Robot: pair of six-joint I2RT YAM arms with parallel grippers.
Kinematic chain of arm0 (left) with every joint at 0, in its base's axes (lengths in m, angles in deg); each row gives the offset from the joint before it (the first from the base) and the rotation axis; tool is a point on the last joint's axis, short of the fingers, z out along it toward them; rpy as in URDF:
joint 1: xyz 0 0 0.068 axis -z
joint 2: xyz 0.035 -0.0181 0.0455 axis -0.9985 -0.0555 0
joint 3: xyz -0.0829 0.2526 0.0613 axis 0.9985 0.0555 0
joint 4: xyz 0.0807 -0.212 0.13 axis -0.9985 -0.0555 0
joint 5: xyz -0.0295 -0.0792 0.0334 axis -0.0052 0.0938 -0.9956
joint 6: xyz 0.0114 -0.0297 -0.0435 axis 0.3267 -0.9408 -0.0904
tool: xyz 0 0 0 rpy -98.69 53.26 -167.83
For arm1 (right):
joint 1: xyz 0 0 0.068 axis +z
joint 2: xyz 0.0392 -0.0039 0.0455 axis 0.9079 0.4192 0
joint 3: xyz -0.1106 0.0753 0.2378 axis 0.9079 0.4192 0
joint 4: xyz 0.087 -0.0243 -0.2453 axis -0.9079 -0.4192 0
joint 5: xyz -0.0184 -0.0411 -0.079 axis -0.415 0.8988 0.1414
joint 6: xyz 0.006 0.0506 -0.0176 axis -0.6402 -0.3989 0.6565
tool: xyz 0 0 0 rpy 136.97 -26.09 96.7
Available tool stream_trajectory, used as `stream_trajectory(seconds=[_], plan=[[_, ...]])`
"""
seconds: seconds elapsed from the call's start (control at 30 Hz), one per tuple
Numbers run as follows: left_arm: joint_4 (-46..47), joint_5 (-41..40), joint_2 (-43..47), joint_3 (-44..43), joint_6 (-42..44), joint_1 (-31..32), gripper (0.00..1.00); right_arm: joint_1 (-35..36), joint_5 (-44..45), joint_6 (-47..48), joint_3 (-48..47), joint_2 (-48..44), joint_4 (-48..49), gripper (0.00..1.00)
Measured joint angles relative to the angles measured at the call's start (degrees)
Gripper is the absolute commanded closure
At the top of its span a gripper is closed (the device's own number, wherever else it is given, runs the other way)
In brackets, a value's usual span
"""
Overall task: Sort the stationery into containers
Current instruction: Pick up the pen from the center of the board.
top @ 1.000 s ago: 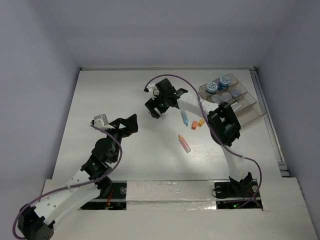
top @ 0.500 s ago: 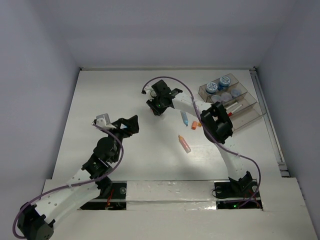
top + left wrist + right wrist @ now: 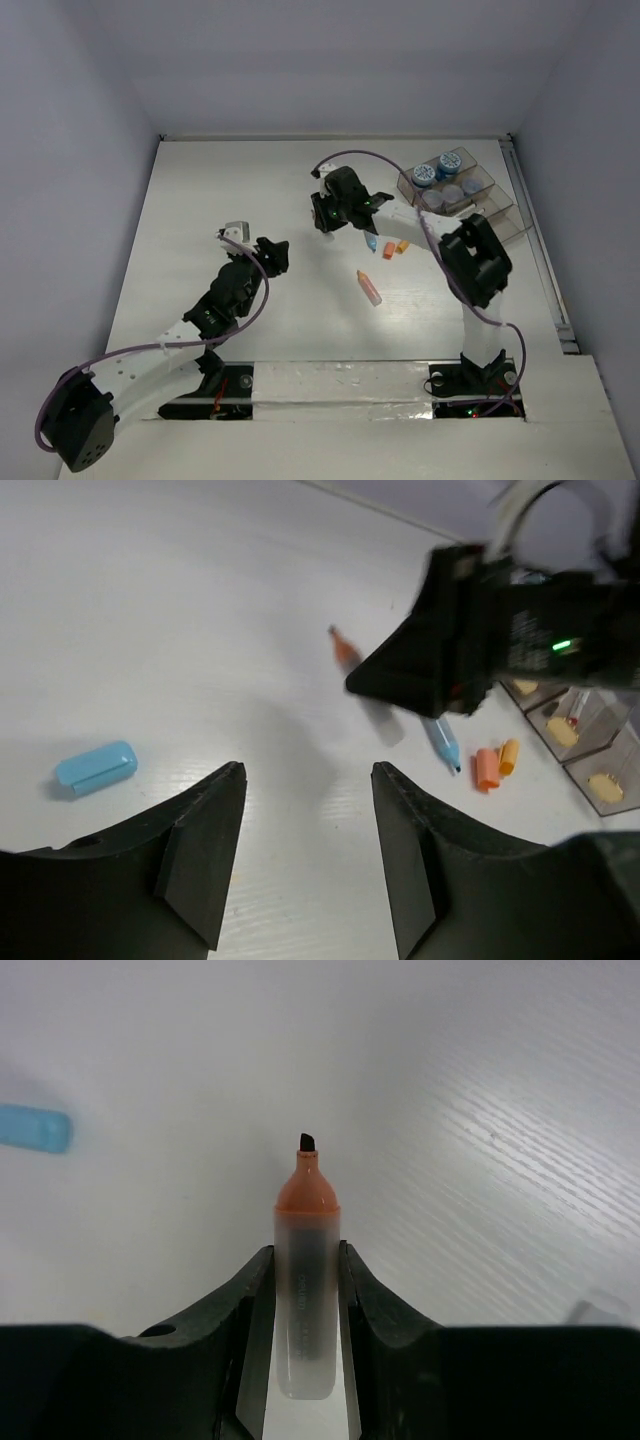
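Observation:
My right gripper (image 3: 304, 1250) is shut on an uncapped orange highlighter (image 3: 306, 1260), which points forward just above the table. In the top view the right gripper (image 3: 328, 214) is mid-table, left of the smoky tray (image 3: 497, 215). My left gripper (image 3: 308, 770) is open over bare table with nothing between its fingers; in the top view the left gripper (image 3: 275, 254) lies left of centre. A light-blue highlighter cap lies to its left. A blue stick (image 3: 369, 238), two orange pieces (image 3: 395, 247) and a pink stick (image 3: 369, 287) lie on the table.
Two jars with blue patterned lids (image 3: 434, 171) stand in the tray's far compartment, and other small items fill nearer ones. The right arm's black wrist (image 3: 480, 630) hangs in front of my left gripper. Walls close the table at back and sides.
The right gripper has shut on the orange highlighter and risen slightly. The left arm has reached forward and right, and its jaws have narrowed but still stand apart.

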Motion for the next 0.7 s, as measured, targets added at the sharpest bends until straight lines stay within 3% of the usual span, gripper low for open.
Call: stream_trajectory(seconds=[0.17, 0.3, 0.5, 0.7], plan=[[1.4, 4.8, -3.5, 0.0, 0.7, 0.0, 0.53, 0.4, 3.4, -9.3, 12.5, -15.6, 10.8, 1.0], [4.3, 10.4, -4.7, 0.0, 1.5, 0.0, 0.53, 3.4, 7.9, -14.8, 18.5, -22.9, 16.4, 1.0], [9.1, 19.1, -7.5, -0.1, 2.6, 0.0, 0.53, 8.9, 13.8, -19.8, 22.6, -25.6, 17.7, 1.0], [10.2, 24.8, -9.6, -1.0, 3.0, 0.0, 0.55, 9.7, 17.5, -22.5, 25.2, -26.9, 18.2, 1.0]])
